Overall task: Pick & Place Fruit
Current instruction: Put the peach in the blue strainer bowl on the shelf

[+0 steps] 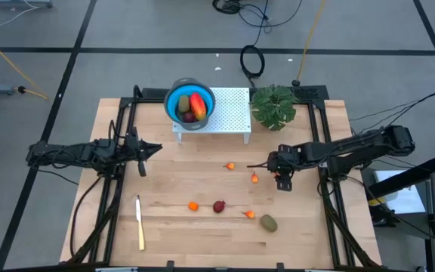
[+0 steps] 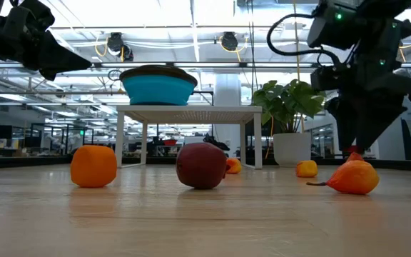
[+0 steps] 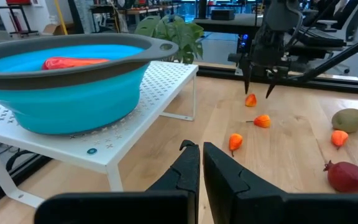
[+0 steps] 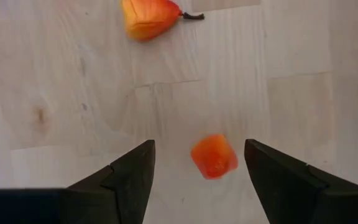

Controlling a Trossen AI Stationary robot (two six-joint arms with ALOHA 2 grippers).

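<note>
My right gripper [image 4: 199, 147] is open and points down over the table's right middle [image 1: 282, 181]. Its fingers stand on either side of a tiny orange fruit piece [image 4: 214, 155] without touching it. A second tiny orange piece with a stem [image 4: 149, 17] lies just beyond. More pieces rest on the table: a tiny orange one [image 1: 230, 166], an orange ball [image 1: 193, 205], a dark red ball [image 1: 218, 206], another tiny orange one [image 1: 249, 214] and an olive-brown oval [image 1: 269, 223]. The blue bowl [image 1: 178, 106] holds the oblong red-orange-yellow piece [image 1: 197, 101] and other fruit. My left gripper [image 3: 201, 167] is shut and waits at the table's left [image 1: 143, 153].
The bowl sits on a white perforated stand [image 1: 229, 112] at the table's far middle, and a leafy plant [image 1: 273, 106] stands to the right of it. A cream-yellow knife [image 1: 139, 221] lies near the left near corner. Bare wood shows between the left gripper and the scattered fruit.
</note>
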